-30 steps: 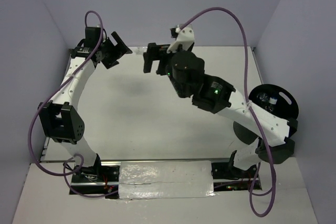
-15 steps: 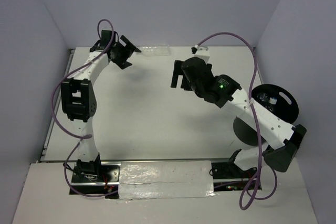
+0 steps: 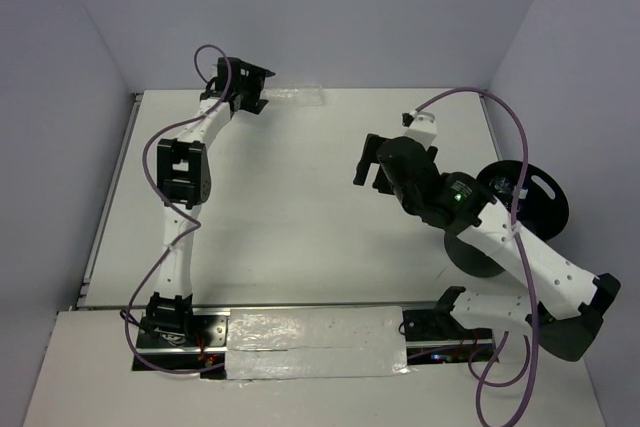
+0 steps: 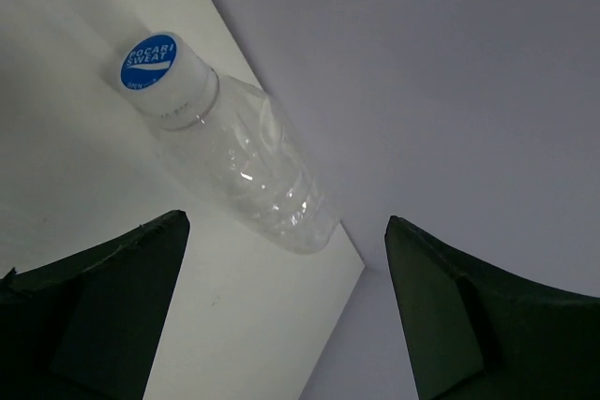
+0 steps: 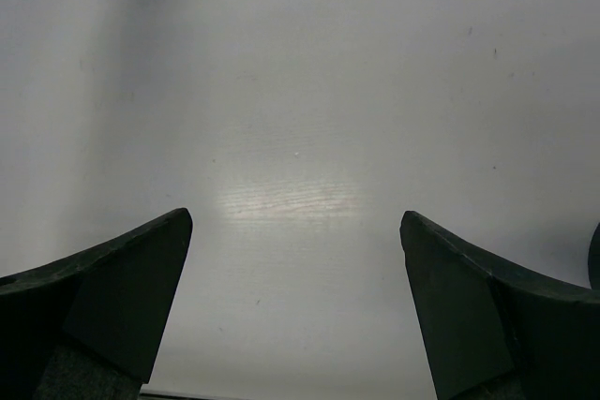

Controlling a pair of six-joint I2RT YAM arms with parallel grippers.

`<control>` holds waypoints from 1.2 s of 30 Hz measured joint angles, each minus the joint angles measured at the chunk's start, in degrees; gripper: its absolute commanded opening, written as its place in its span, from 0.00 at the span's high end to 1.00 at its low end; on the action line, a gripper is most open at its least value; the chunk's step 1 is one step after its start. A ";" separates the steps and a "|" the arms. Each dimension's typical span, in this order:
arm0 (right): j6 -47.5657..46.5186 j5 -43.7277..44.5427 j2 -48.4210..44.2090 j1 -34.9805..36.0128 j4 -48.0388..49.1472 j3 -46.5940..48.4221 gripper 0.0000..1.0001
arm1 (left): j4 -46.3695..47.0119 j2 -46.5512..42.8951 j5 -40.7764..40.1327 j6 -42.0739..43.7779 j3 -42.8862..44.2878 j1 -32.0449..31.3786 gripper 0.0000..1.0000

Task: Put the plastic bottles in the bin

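A clear plastic bottle (image 3: 297,94) lies on its side along the table's far edge against the back wall. In the left wrist view the bottle (image 4: 246,168) shows a white cap with a blue printed top, ahead of and between the jaws. My left gripper (image 3: 266,88) (image 4: 286,311) is open and empty just left of it, not touching it. My right gripper (image 3: 364,169) (image 5: 295,302) is open and empty over bare table near the middle right. The black bin (image 3: 550,212) stands at the right edge, with clear bottles (image 3: 511,187) inside.
Grey walls close the table at the back and both sides. The right arm's forearm crosses in front of the bin. A strip of silver tape (image 3: 315,339) lies between the arm bases at the near edge.
My left arm has stretched out to the far edge, bringing its gripper up to the lying bottle. My right gripper has drawn back to the right, away from the far edge.
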 measured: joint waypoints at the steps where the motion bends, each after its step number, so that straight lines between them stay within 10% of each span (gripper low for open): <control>1: 0.07 0.44 -0.83 -0.09 0.00 -0.26 0.00 | 0.96 1.90 -0.50 -0.63 1.77 -0.22 0.01; 36: -0.70 0.00 2.43 -2.08 -0.17 -1.62 0.00 | 9.46 16.39 -9.77 -12.13 13.00 -4.04 0.14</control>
